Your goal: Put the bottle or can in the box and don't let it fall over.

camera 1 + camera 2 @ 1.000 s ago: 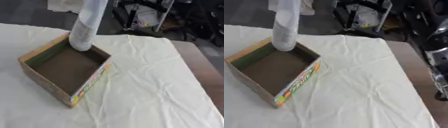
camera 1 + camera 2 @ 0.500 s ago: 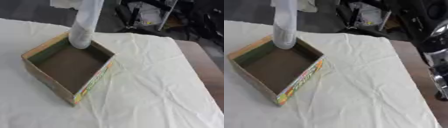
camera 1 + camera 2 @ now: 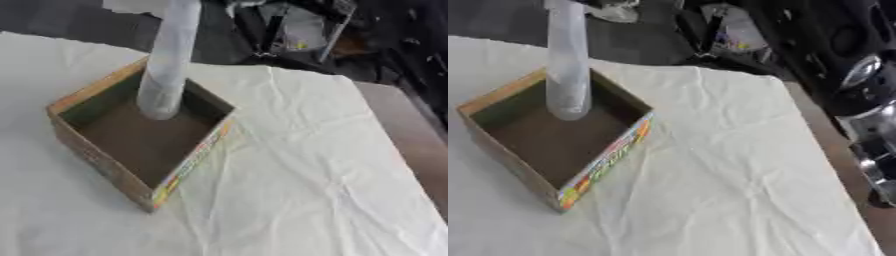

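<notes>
The counter, under a creased white cloth, carries one open cardboard box, which sits left of centre with a corner turned toward the camera and a bright printed strip along its near right wall. Everything else is placed from that box.

The bottle, a tall pale cylinder, comes down from the top edge into the box's far corner. Its lower end is now below the rim, inside the box near the far walls. It is close to the brown floor, though I cannot tell whether it touches. It leans slightly, its upper part tipped toward the box's far right side.

That is the recent change. Half a second ago the bottle's base was level with the box's far rim, just inside the corner, and now it is clearly deeper. I judge the lowering to be nearly done, with setting down and release still to come. The box also sits a little differently in the view than before, but the whole scene has shifted with it, so that is the head tilting and the box has not been pushed.

The right hand, carrying the bottle, is out of sight above the top edge, so I cannot tell how its fingers lie (only the bottle itself shows).

Well to the right of the box, past the cloth's edge, black and silver parts of the right arm show in the right eye view. I cannot make out its hand.
</notes>
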Controlling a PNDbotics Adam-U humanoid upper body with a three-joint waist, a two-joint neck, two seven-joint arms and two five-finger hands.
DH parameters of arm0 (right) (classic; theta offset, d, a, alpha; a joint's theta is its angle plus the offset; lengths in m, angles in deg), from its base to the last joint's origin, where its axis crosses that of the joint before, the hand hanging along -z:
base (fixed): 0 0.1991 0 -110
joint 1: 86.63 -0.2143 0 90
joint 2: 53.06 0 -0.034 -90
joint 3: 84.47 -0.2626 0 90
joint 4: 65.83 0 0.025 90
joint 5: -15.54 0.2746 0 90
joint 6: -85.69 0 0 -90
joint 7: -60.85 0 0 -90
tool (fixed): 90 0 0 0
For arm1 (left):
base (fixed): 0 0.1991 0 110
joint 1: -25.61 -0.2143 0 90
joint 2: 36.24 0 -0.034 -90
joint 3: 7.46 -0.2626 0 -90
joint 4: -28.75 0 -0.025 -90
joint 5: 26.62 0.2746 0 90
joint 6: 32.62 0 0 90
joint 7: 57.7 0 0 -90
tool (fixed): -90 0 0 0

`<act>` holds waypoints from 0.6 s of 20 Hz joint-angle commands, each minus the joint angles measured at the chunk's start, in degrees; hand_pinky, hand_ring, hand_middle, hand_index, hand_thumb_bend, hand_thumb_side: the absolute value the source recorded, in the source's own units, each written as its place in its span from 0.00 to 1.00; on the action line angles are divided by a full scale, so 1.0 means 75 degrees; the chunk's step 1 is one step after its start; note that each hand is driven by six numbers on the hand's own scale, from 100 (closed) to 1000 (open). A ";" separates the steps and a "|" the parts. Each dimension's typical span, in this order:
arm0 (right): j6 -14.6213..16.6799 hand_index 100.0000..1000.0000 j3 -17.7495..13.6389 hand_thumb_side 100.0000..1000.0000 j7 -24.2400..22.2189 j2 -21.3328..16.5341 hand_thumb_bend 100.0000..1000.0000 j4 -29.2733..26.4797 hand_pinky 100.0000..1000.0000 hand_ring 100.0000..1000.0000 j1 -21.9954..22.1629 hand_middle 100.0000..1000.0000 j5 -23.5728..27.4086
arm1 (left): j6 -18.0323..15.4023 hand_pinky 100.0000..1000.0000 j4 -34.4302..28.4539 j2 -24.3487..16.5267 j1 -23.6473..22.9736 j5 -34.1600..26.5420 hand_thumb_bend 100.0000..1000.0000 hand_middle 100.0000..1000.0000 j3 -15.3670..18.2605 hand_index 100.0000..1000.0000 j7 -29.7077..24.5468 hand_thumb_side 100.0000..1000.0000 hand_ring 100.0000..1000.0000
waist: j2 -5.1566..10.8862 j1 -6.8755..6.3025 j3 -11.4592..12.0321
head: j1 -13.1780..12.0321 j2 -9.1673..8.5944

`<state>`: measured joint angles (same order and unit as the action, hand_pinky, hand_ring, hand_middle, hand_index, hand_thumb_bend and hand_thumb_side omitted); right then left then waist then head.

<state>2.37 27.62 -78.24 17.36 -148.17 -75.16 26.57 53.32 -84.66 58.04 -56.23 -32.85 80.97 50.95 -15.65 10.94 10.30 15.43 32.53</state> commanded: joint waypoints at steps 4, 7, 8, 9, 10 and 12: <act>0.0076 0.42 0.0107 0.00 -0.0092 0.0019 0.00 0.0153 0.57 0.10 -0.0099 0.21 -0.0242 | -0.0009 0.96 -0.0158 -0.0059 0.0115 -0.0018 0.11 0.68 -0.0041 0.56 -0.0058 0.85 0.53 | 0.0068 -0.0040 0.0035 | 0.0022 -0.0113; 0.0115 0.43 0.0201 0.00 -0.0092 0.0091 0.00 0.0231 0.57 0.11 -0.0061 0.22 -0.0313 | -0.0022 0.96 -0.0158 -0.0055 0.0150 -0.0020 0.11 0.68 -0.0040 0.56 -0.0063 0.85 0.53 | 0.0039 -0.0031 0.0034 | 0.0038 -0.0117; 0.0137 0.43 0.0242 0.00 -0.0095 0.0112 0.01 0.0256 0.57 0.12 -0.0048 0.22 -0.0355 | -0.0023 0.96 -0.0158 -0.0054 0.0155 -0.0021 0.11 0.68 -0.0042 0.56 -0.0064 0.85 0.53 | 0.0030 -0.0032 0.0033 | 0.0042 -0.0123; 0.0162 0.44 0.0285 0.00 -0.0103 0.0131 0.01 0.0275 0.57 0.13 -0.0035 0.23 -0.0393 | -0.0023 0.96 -0.0158 -0.0053 0.0158 -0.0022 0.11 0.68 -0.0043 0.56 -0.0066 0.85 0.53 | 0.0024 -0.0034 0.0031 | 0.0047 -0.0124; 0.0186 0.44 0.0321 0.00 -0.0108 0.0147 0.01 0.0289 0.57 0.13 -0.0025 0.23 -0.0425 | -0.0024 0.96 -0.0158 -0.0053 0.0160 -0.0022 0.11 0.68 -0.0043 0.56 -0.0065 0.85 0.53 | 0.0020 -0.0034 0.0030 | 0.0054 -0.0119; 0.0231 0.46 0.0381 0.00 -0.0125 0.0177 0.02 0.0319 0.58 0.16 -0.0008 0.26 -0.0483 | -0.0025 0.96 -0.0158 -0.0056 0.0170 -0.0024 0.11 0.68 -0.0045 0.56 -0.0065 0.85 0.53 | 0.0012 -0.0034 0.0018 | 0.0066 -0.0114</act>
<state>3.73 30.82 -79.14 19.48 -145.86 -74.23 23.40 53.22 -84.66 58.06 -55.67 -33.09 80.71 50.61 -16.36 11.24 10.57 15.72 32.48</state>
